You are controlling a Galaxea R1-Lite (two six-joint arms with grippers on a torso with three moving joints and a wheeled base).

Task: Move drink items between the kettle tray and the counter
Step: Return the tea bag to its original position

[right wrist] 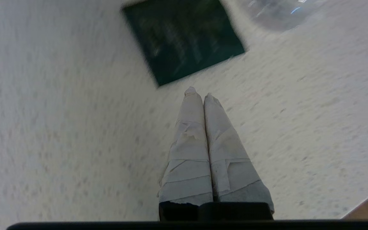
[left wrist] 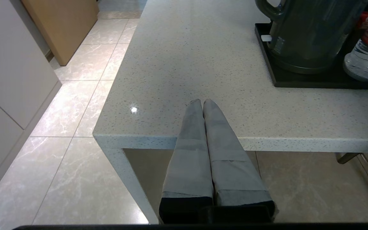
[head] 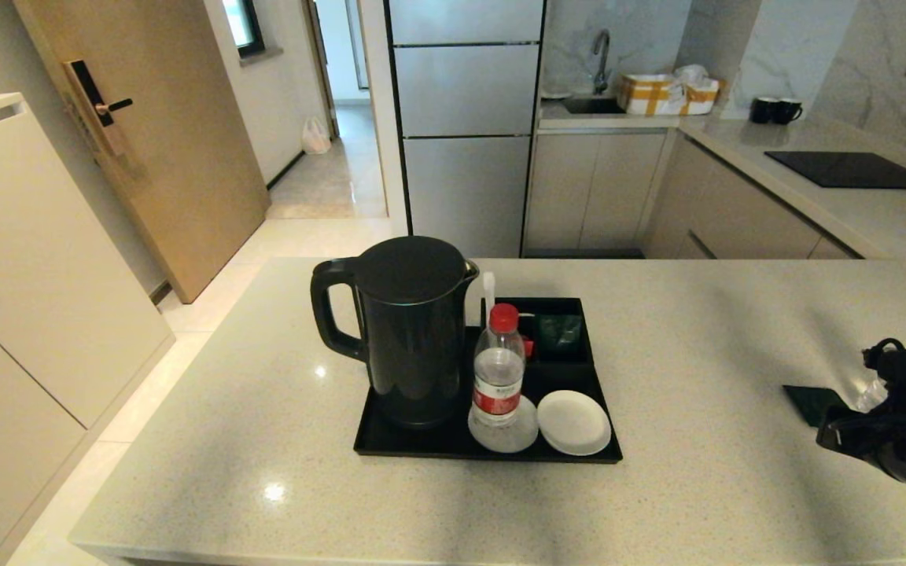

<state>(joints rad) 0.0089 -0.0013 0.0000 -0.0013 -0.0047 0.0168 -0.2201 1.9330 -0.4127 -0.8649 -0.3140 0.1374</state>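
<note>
A clear water bottle (head: 498, 369) with a red cap stands on a white coaster in the black kettle tray (head: 390, 448), next to the kettle (head: 410, 330). One dark green sachet (head: 559, 330) lies in a far tray compartment. A second green sachet (head: 811, 402) lies flat on the beige counter (head: 697, 338) at the right. My right gripper (right wrist: 198, 92) is shut and empty, its tips just short of that sachet (right wrist: 184, 38). A clear bottle (right wrist: 279, 12) lies just beyond it. My left gripper (left wrist: 202, 101) is shut and empty over the counter's near left edge.
A second white coaster (head: 573, 422) sits in the tray's near right corner. The tall black kettle fills the tray's left half. Beyond the counter are a fridge (head: 465, 118) and a farther counter with a black hob (head: 854, 169). The counter's left edge drops to tiled floor (left wrist: 75, 105).
</note>
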